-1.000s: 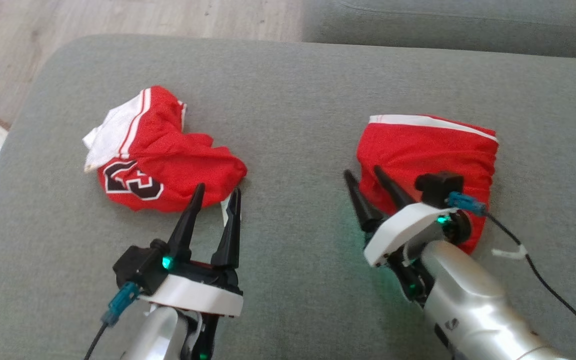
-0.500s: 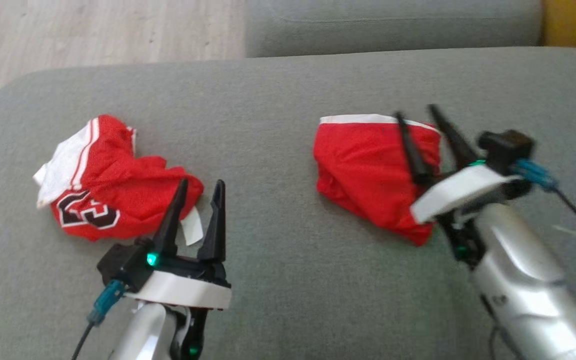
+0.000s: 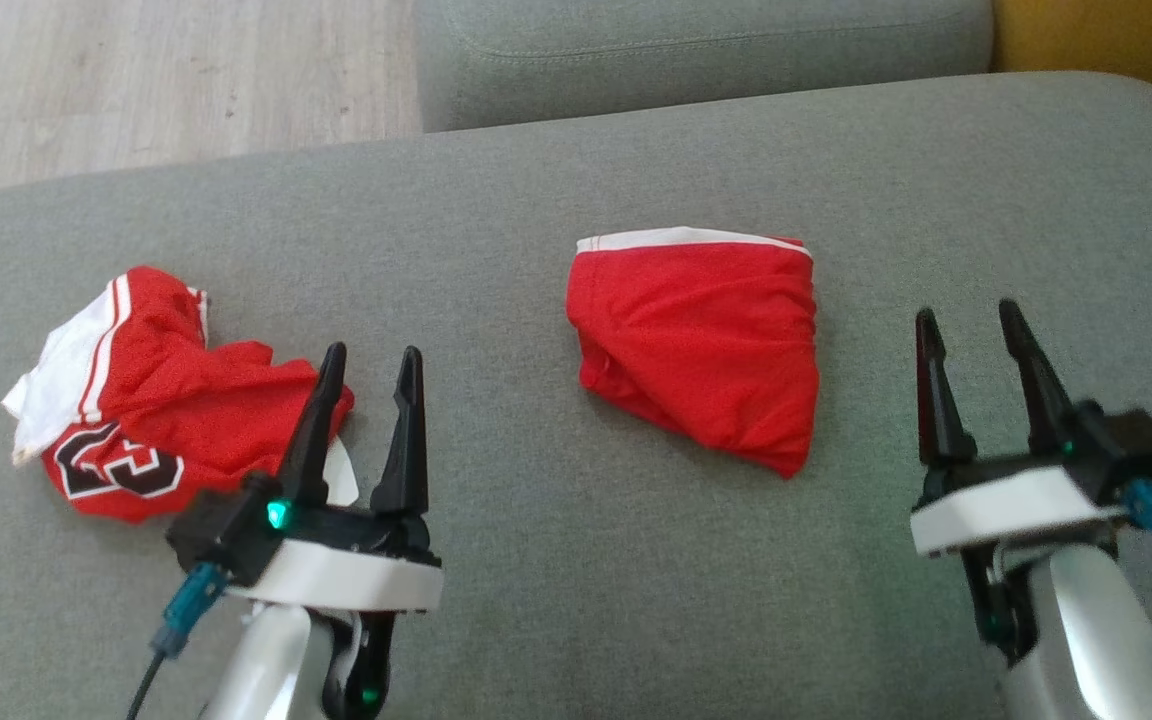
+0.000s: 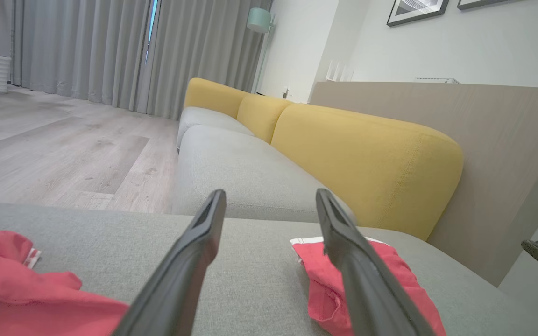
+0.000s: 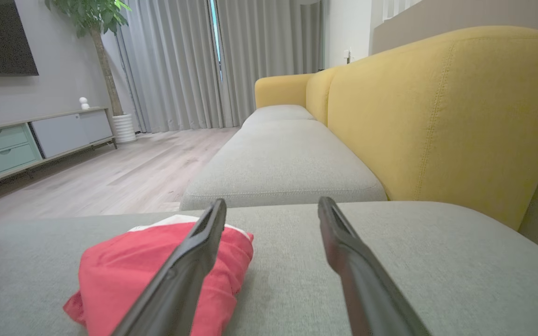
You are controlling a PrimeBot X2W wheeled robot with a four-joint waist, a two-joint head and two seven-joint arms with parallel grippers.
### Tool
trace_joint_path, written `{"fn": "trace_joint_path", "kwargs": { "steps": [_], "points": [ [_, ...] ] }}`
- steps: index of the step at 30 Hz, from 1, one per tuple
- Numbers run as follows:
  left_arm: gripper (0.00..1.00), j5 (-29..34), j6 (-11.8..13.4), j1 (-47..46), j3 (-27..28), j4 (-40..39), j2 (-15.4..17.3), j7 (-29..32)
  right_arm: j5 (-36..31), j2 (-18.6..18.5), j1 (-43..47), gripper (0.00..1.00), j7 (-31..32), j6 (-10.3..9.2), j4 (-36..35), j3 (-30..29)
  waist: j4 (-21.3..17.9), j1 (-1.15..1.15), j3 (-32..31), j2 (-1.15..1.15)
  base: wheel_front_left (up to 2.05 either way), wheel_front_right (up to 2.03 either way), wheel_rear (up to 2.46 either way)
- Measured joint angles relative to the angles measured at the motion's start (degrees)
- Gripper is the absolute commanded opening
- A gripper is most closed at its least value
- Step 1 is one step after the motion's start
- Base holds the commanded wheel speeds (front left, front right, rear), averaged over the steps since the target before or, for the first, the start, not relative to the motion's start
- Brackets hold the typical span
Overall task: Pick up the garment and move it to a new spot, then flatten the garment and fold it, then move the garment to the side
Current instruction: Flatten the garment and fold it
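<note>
The folded garment (image 3: 701, 340) is laid on the sofa (image 3: 536, 560) between the left gripper (image 3: 373, 350) and right gripper (image 3: 967, 310); fingers are spread, apparently empty.

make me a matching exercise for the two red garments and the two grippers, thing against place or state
1 folded garment
2 crumpled garment
3 left gripper
4 right gripper

a open, over bare cushion
b bunched, number showing
c open, at the crumpled garment's edge
d flat, white band at far edge

Pairs: 1-d, 2-b, 3-c, 4-a
</note>
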Motion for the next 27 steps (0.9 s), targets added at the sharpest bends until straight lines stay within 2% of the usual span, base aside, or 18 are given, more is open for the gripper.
{"fn": "trace_joint_path", "kwargs": {
  "steps": [3,10,11,12,18,27],
  "points": [
    [1.00,0.7,0.0,1.1,0.1,-0.3,0.0,0.0,-0.9,0.7,3.0,1.00,0.0,0.00,-2.2,-0.9,-0.3,0.00,0.2,0.00,0.00,0.00,0.00],
    [1.00,0.9,0.0,2.0,0.1,-0.7,0.0,0.0,-0.7,1.3,3.9,1.00,0.0,0.00,-4.0,-1.1,-0.3,0.00,0.8,0.00,0.00,0.00,0.00],
    [1.00,0.9,0.0,2.0,0.0,-0.9,0.0,0.0,-0.3,1.3,3.8,0.47,0.0,0.00,-4.2,-1.1,-0.1,0.00,1.1,0.00,0.00,0.00,0.00],
    [1.00,0.9,0.0,2.0,-0.1,-1.0,0.0,0.0,-0.3,1.3,3.7,0.00,0.0,0.00,-4.2,-1.1,0.1,0.00,1.3,0.00,0.00,0.00,0.00],
    [1.00,0.9,0.0,0.3,-1.2,-1.3,0.0,0.0,-0.7,1.3,-1.0,0.00,0.0,0.00,-1.2,-0.8,2.2,0.01,3.8,0.00,0.00,0.00,0.00],
    [1.00,0.3,0.0,-3.2,-4.3,-1.3,0.0,0.0,-3.5,1.2,-14.4,0.00,0.0,0.00,18.2,-3.0,8.2,0.01,8.7,0.00,0.00,0.00,0.00]
  ]
}}
